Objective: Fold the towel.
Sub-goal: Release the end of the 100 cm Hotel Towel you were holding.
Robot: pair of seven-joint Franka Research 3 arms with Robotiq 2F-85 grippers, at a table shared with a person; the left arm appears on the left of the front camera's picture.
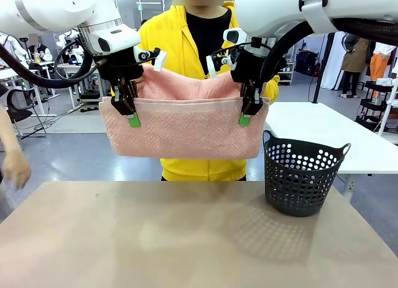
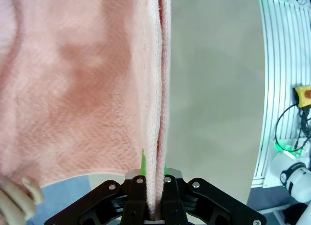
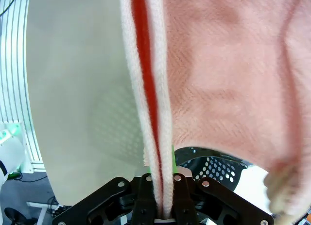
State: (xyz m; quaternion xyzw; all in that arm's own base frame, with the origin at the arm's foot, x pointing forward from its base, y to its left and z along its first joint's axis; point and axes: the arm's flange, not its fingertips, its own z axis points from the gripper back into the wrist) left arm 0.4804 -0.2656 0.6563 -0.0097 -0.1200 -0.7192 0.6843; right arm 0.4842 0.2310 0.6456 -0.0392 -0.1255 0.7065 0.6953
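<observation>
Table (image 1: 124, 238) lay nearest; above it the towel (image 1: 186, 132) hung doubled, left gripper (image 1: 133, 119) pinching its nine o'clock corner, right gripper (image 1: 245, 118) the three o'clock one. Folding seemed midway; next, lowering it flat was probably needed.

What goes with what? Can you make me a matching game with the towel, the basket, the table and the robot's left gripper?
Things:
1. towel
2. basket
3. table
4. left gripper

Descriptions:
A. black, full of holes, standing on the table
B. pink, hanging in the air
C. tan and flat, below the rest
D. shut, pinching the towel's top edge

Pairs: 1-B, 2-A, 3-C, 4-D
</observation>
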